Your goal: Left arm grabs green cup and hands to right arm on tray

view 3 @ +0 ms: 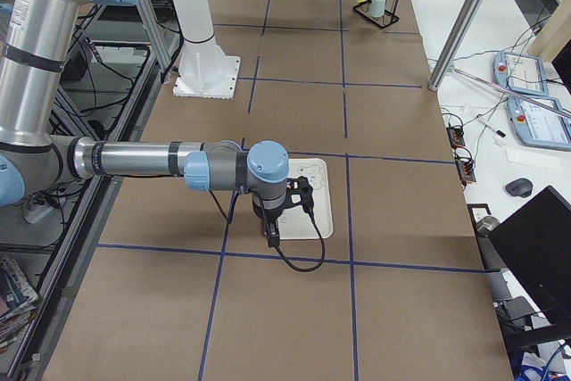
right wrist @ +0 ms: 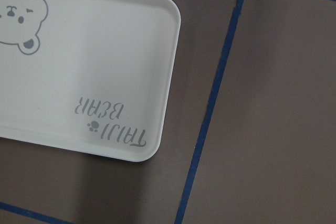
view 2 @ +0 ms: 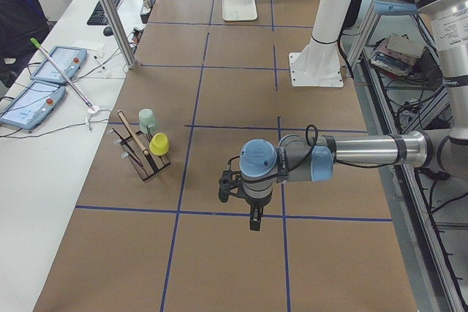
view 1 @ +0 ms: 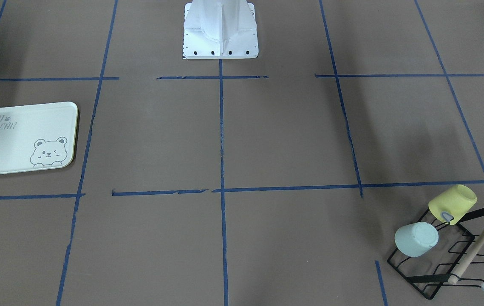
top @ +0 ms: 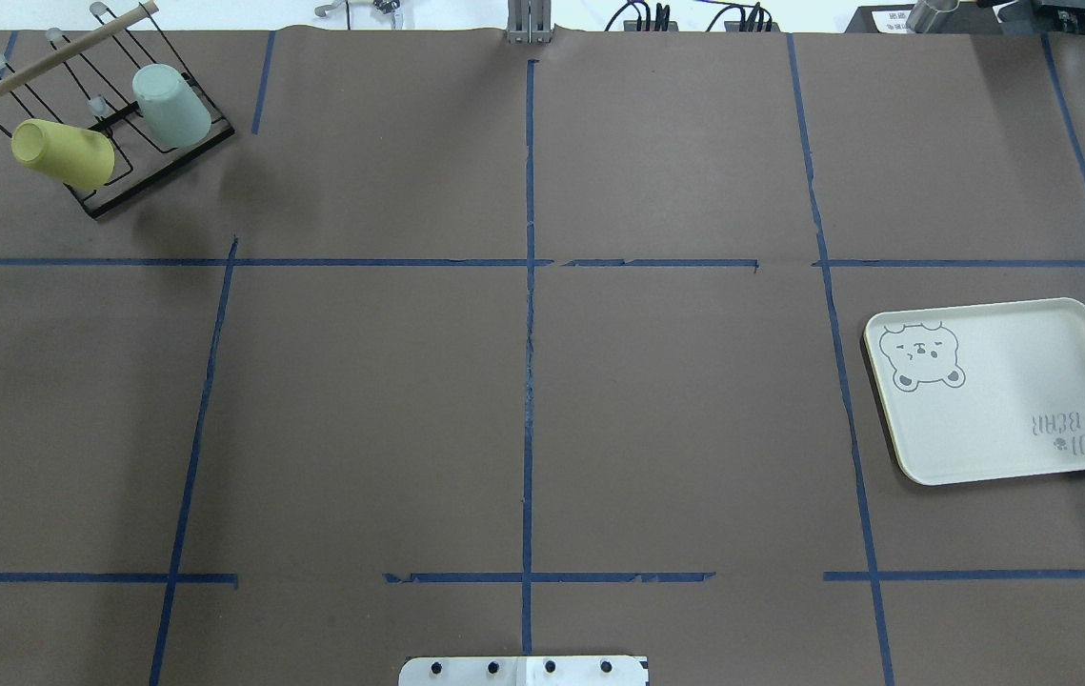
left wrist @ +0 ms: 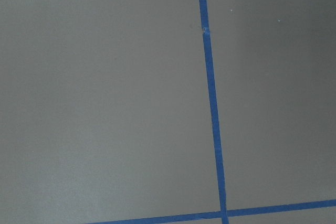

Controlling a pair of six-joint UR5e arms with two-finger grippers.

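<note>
Far left on the brown paper counter (top: 504,381), the small matte mint-green plastic cup (top: 170,105) tilts on a black wire rack (top: 56,58) beside a yellow cup (top: 63,152); its smooth tapered wall could slip from a skewed pinch. The cream rounded tray (top: 999,419) lies far right; whether the left fingers (view 2: 253,222) or right fingers (view 3: 271,236) stand apart, I cannot tell.

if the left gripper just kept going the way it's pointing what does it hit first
The left gripper points straight down, so it would likely meet the bare brown table first, beside a blue tape line. The green cup sits off to the side, out of that line.
</note>
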